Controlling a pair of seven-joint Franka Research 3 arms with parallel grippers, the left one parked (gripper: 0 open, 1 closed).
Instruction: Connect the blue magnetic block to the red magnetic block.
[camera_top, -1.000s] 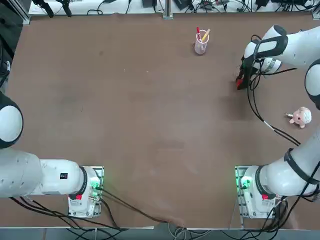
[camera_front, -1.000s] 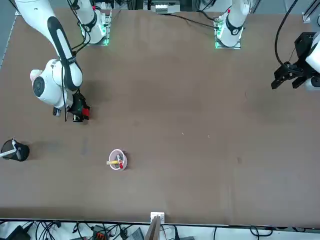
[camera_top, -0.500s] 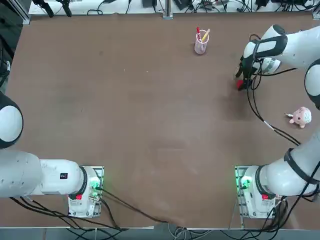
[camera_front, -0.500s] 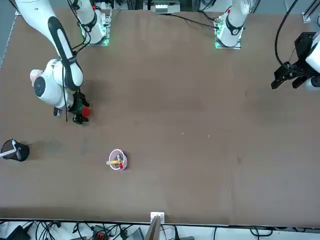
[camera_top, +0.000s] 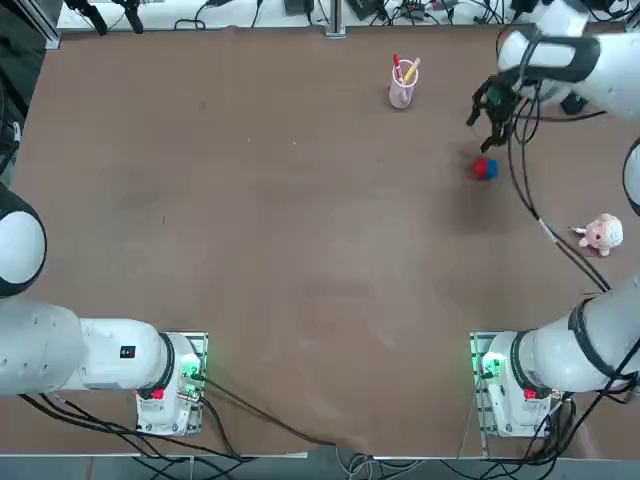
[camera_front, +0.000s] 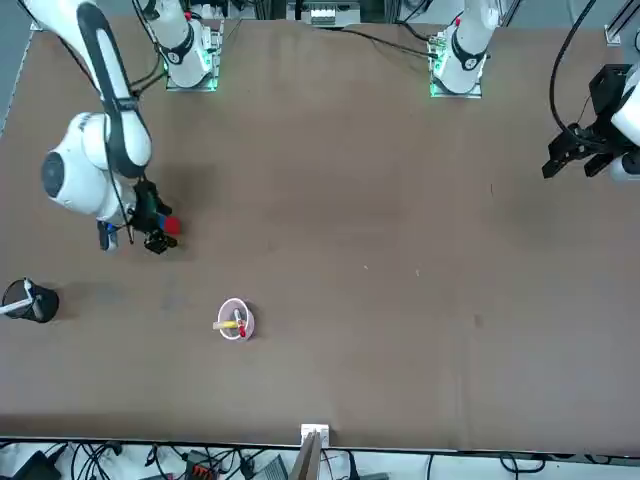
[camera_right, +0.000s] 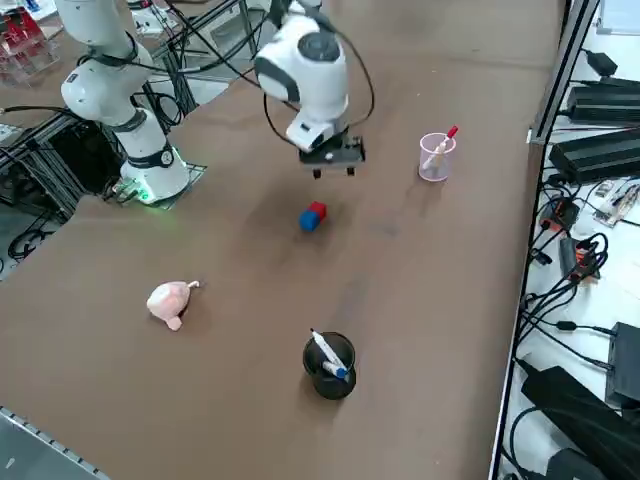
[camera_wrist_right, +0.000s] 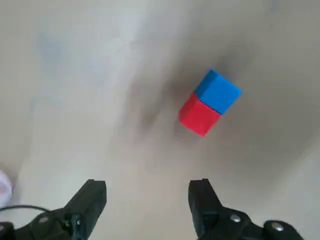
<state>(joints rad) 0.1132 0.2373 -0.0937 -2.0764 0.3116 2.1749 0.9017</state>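
The blue magnetic block is a small, plain cube with a saturated bright-blue surface, flat faces and straight edges. The red magnetic block is a matching cube in solid bright red. The two blocks are joined face to face, forming a short two-colour bar; the wrist view shows their edges nearly aligned and no visible gap at the seam. In the top view the pair rests on the brown tabletop in the upper right of the frame, red at the left end and blue at the right. In the right side view it lies in the upper middle of the frame, with the blue block nearer the camera. The right gripper is positioned near the pair, in the upper right of the top view. Its jaws stand wide apart with nothing between them, and the blocks are free of both fingers.
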